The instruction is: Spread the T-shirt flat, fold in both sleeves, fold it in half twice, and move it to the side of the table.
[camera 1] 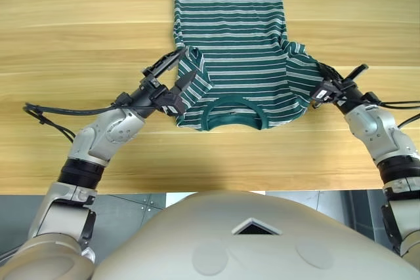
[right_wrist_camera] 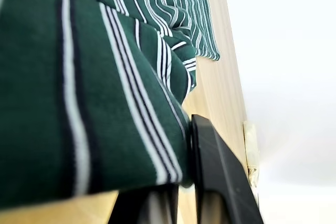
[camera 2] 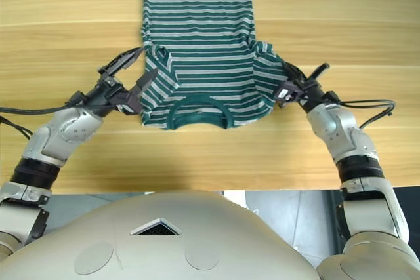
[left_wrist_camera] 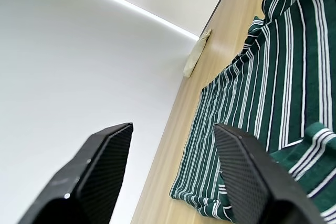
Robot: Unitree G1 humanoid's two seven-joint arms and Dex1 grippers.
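A green T-shirt with white stripes (camera 1: 233, 37) lies on the wooden table (camera 1: 79, 18), collar (camera 1: 234, 113) toward me and hem at the far side. Only the left sleeve is turned in over the body. My left gripper (camera 1: 176, 73) stands open beside the shirt's left shoulder, with nothing between its fingers; in the left wrist view its fingertips (left_wrist_camera: 105, 166) frame the shirt's edge (left_wrist_camera: 210, 182). My right gripper (camera 2: 287, 80) is at the right shoulder, shut on the unfolded sleeve (camera 1: 303, 73). The right wrist view has the striped cloth (right_wrist_camera: 79, 77) draped over the fingers (right_wrist_camera: 215, 171).
Bare wood extends left, right and in front of the shirt to the table's near edge (camera 1: 197, 191). Black cables (camera 1: 46, 119) trail from both arms over the table. A small beige object (left_wrist_camera: 197, 53) lies at the far end of the table.
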